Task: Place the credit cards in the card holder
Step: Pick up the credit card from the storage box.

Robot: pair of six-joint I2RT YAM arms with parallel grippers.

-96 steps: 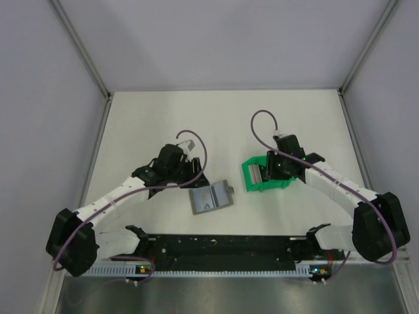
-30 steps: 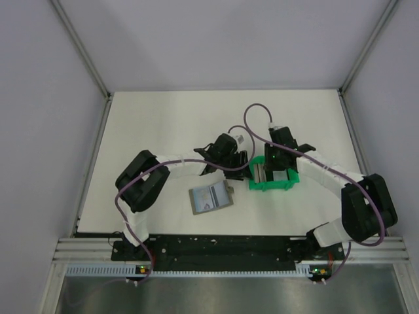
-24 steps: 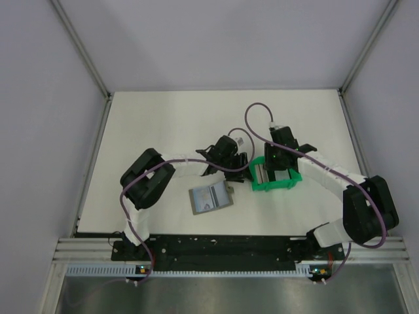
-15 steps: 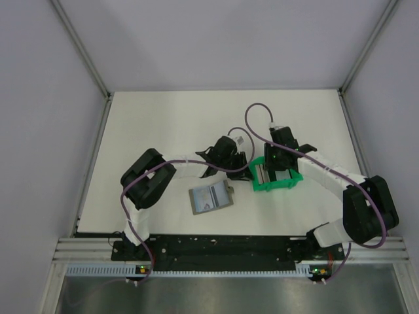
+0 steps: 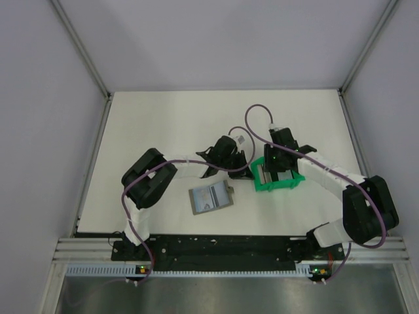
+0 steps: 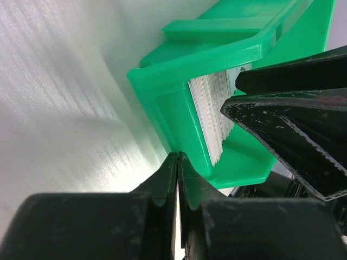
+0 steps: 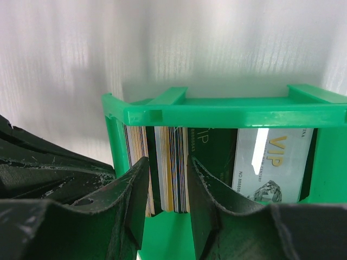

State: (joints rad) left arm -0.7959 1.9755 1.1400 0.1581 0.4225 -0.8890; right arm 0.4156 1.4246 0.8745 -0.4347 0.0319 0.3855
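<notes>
Well, both arms meet over the right half of the table (image 5: 163, 124), at the green tray (image 5: 278, 187). The credit cards (image 7: 169, 179) stand on edge inside this tray, packed as a bundle at the side toward the left arm. One silver VIP card (image 7: 274, 162) further to the right shows its face to the right wrist camera.

The right gripper (image 7: 167, 165) reaches into the tray from above. Its two fingers are apart, and some cards of the bundle are between them. Whether the pads really press on these cards, I cannot tell.

The left gripper (image 6: 177, 158) is at the left outer side of the tray, low near the table, and its fingers are pressed together. A thin pale line runs between them in the left wrist view, but I cannot say if this is a card edge or only light. Its tips are just beside the tray wall, and the black fingers of the other gripper are close by, over the inside of the tray.

The card holder (image 5: 211, 197) lies flat on the table, to the left of the tray and nearer to the arm bases. It is apart from both grippers.
</notes>
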